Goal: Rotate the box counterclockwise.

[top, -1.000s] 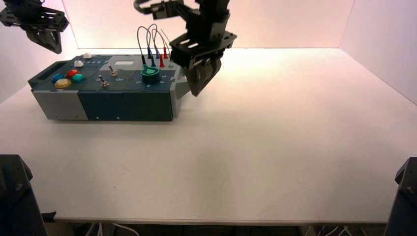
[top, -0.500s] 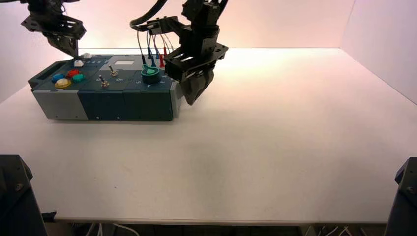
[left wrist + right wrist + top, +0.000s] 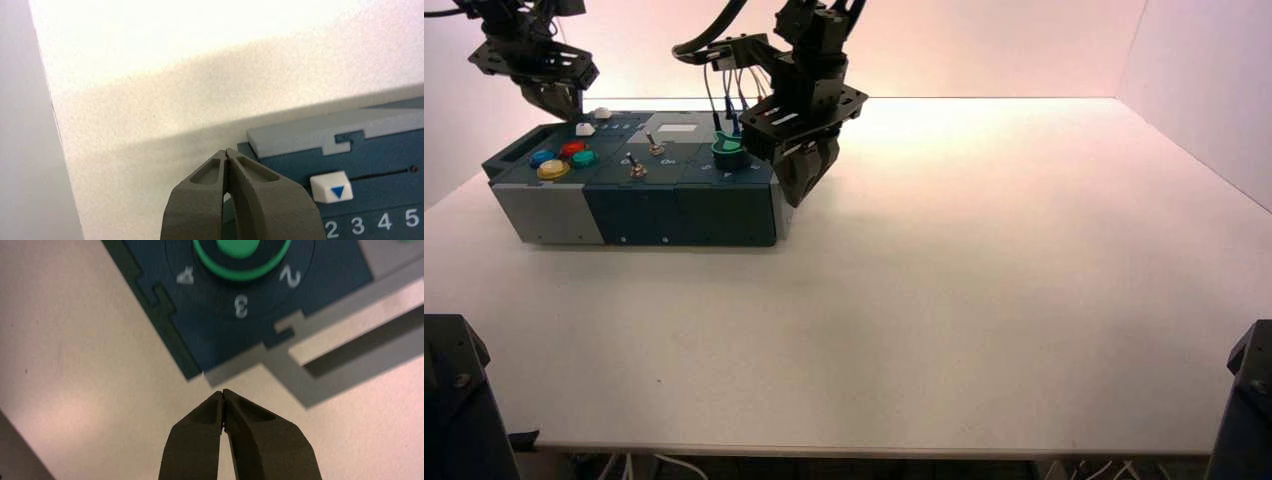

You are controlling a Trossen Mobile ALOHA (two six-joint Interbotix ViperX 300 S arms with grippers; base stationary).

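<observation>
The long teal-and-grey box (image 3: 674, 210) lies at the table's left, its long side facing me. On top are coloured round buttons (image 3: 564, 160), toggle switches (image 3: 635, 166), a green knob (image 3: 728, 149) and looped wires (image 3: 729, 75). My right gripper (image 3: 796, 190) is shut and empty, its tips at the box's right end by the near corner. In the right wrist view it (image 3: 222, 391) sits just off that corner, below the knob (image 3: 240, 250) and next to the grey end handle (image 3: 350, 352). My left gripper (image 3: 551, 100) is shut and empty above the box's far left corner, its tips (image 3: 226, 150) beside the grey edge (image 3: 300, 135).
A white slider cap with a blue triangle (image 3: 330, 187) sits above numerals 2 to 5 near the left gripper. The white table (image 3: 984, 280) stretches open to the right and front of the box. Walls enclose the back and sides.
My right gripper has moved left and down to the box's right end. My left gripper has moved right to the box's far left corner. The box has not visibly turned.
</observation>
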